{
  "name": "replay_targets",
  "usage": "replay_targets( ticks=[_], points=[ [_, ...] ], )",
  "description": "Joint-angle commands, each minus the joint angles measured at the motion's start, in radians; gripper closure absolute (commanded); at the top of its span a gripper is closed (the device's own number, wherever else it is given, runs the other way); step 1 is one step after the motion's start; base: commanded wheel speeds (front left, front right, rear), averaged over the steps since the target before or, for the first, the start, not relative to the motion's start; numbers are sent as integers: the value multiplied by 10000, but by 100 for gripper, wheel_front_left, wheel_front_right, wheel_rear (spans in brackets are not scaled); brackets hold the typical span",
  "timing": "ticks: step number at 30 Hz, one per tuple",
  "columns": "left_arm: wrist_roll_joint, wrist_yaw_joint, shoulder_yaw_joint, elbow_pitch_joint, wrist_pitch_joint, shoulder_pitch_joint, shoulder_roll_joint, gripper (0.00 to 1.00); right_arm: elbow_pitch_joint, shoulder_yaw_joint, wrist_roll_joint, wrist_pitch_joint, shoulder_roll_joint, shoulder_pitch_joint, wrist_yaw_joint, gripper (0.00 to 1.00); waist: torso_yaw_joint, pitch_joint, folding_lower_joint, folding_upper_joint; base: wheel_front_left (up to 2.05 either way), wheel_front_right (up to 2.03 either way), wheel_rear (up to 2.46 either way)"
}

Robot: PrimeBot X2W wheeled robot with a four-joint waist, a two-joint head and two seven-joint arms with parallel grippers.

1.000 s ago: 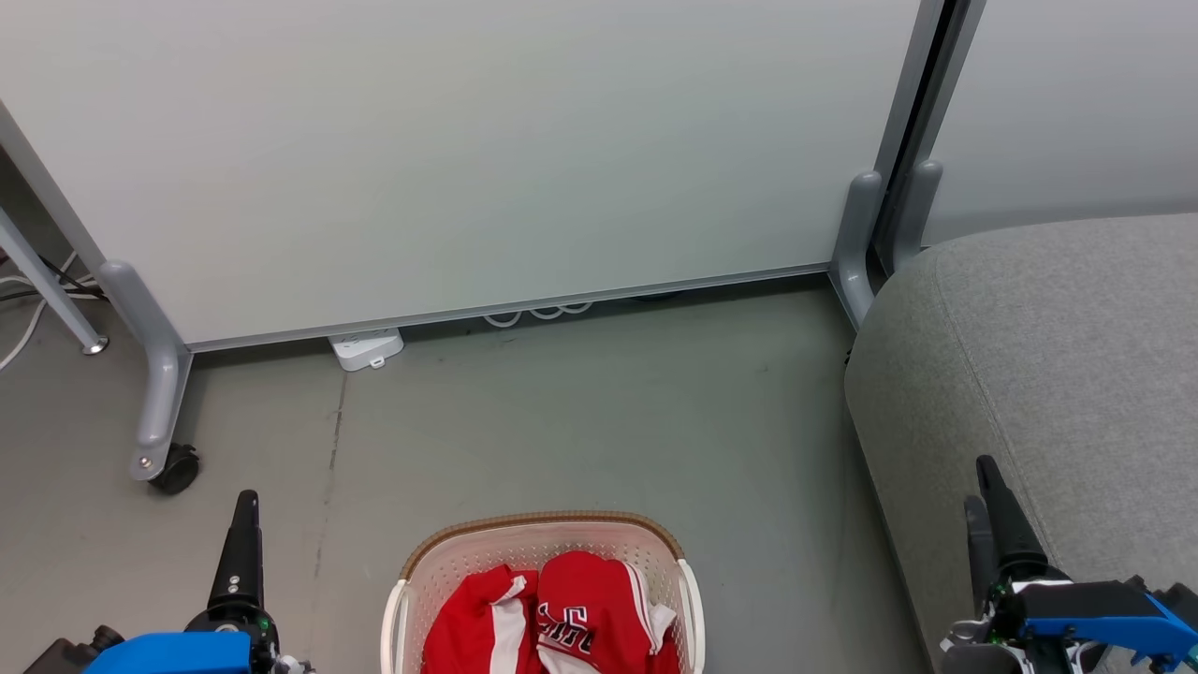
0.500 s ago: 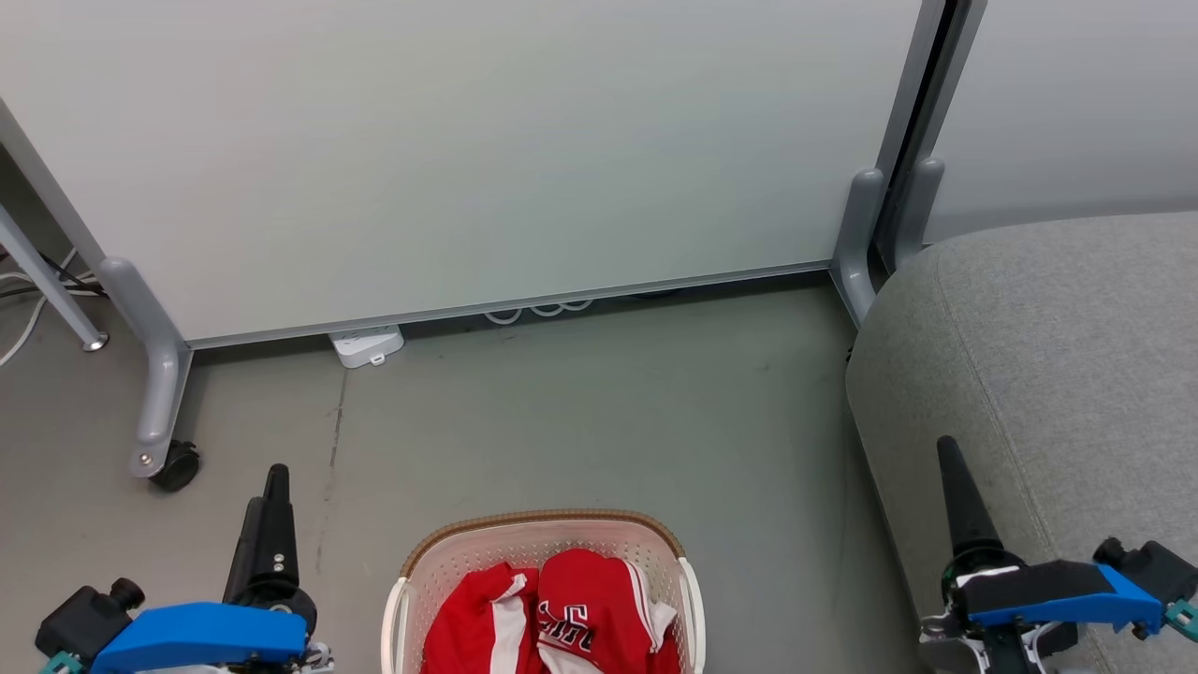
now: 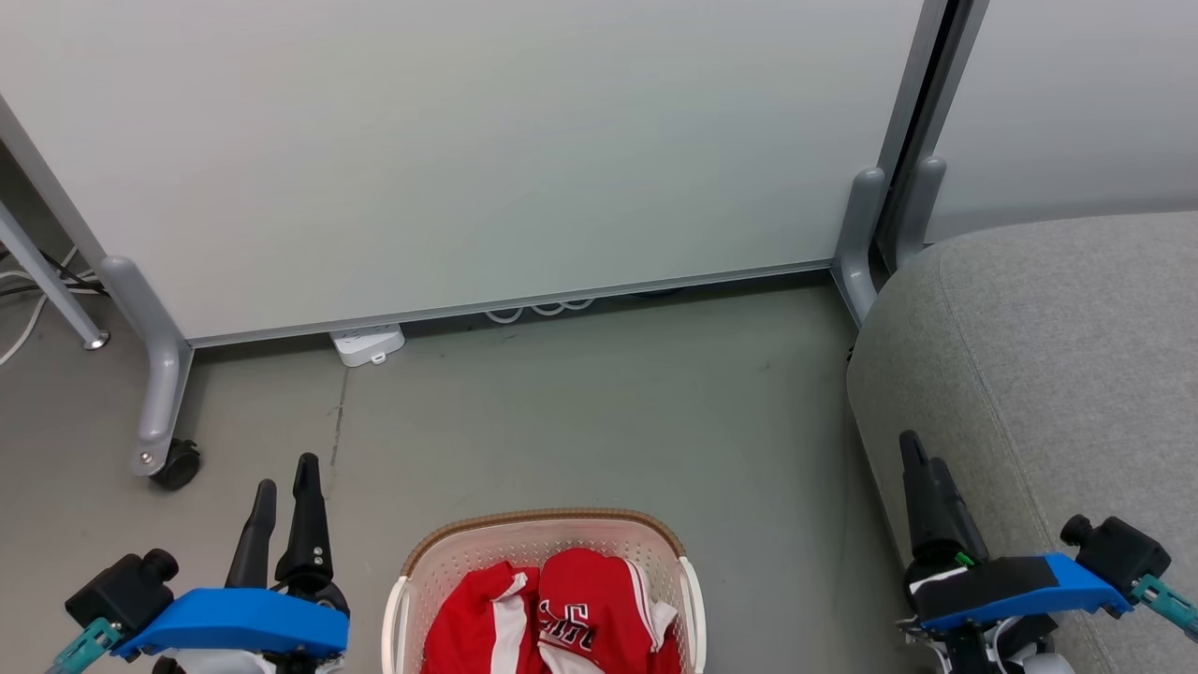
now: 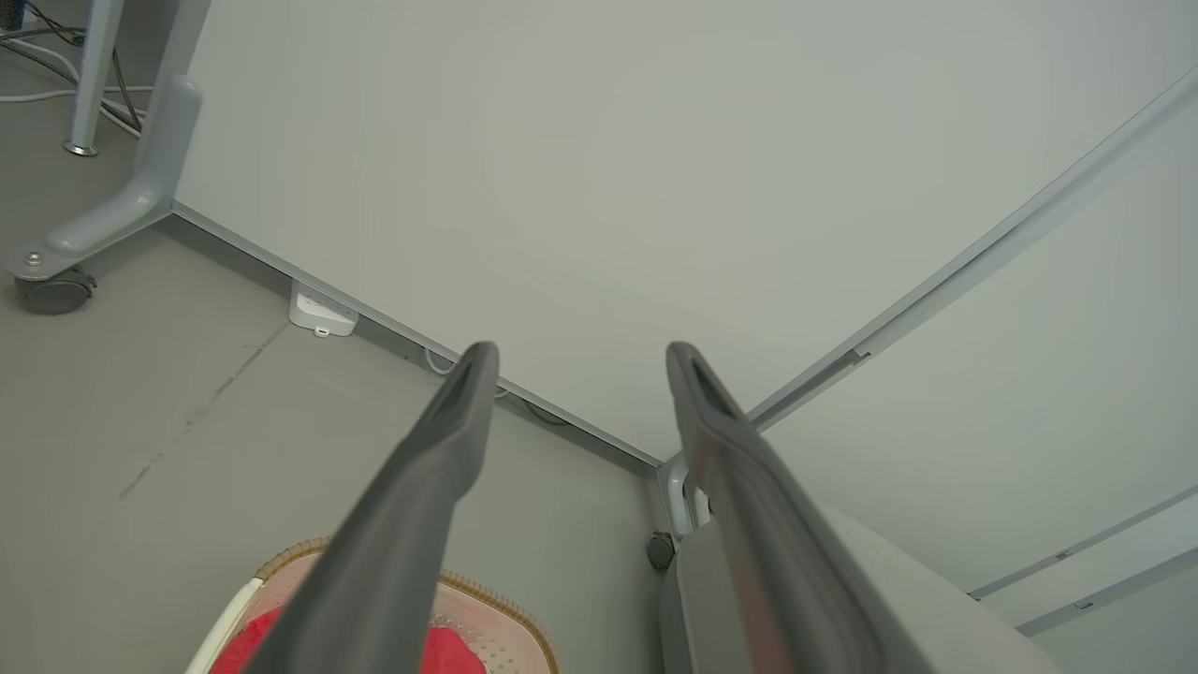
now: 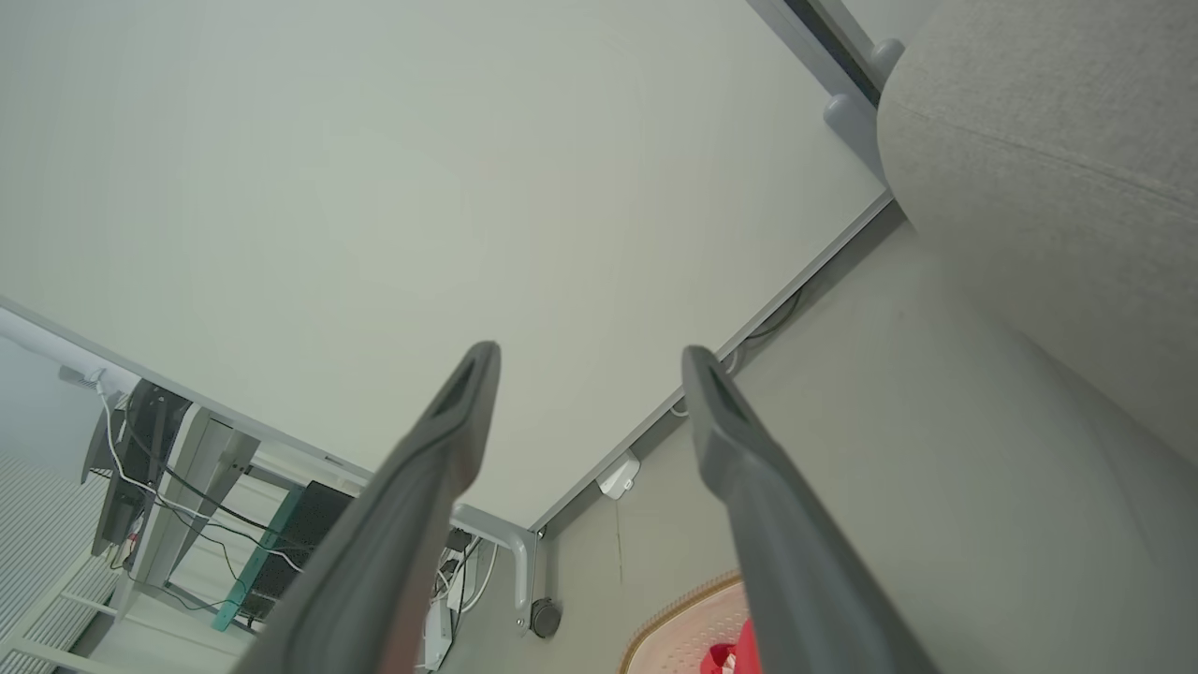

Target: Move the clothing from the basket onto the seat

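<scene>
The cream basket [image 3: 440, 566] with a brown woven rim stands on the floor at the bottom centre, holding the red clothing [image 3: 571, 608] with white stripes and dark lettering. The grey seat [image 3: 1058, 374] fills the right side. My left gripper [image 3: 285, 477] is open, left of the basket and above the floor, with nothing between its fingers. My right gripper [image 3: 917, 454] is open beside the seat's front edge, right of the basket. The left wrist view shows the open left gripper [image 4: 580, 351] with the basket [image 4: 505, 618] rim low in the view. In the right wrist view the open right gripper [image 5: 590, 356] points at the wall panel.
A pale partition panel [image 3: 468, 140] on grey wheeled feet [image 3: 159, 412] closes off the far side. A white power strip [image 3: 367, 344] and cables lie at its base. Bare grey floor [image 3: 580, 412] stretches between the basket and the panel.
Both arms have come forward and inward towards the basket, and both have rolled, so both fingers of each now show. The basket and clothing have not moved.
</scene>
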Motion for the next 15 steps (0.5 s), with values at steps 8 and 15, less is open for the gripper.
replay_targets(
  ticks=[8,15],
  points=[
    [1196,124,-204,-18,-298,-368,124,0,-23,188,-1105,-303,-20,-360,2,0,30,6,-1,0,0,0,0],
    [2040,191,-328,39,-496,-445,172,0,29,321,-1909,-506,-19,-425,2,0,49,9,-1,0,0,0,0]
  ],
)
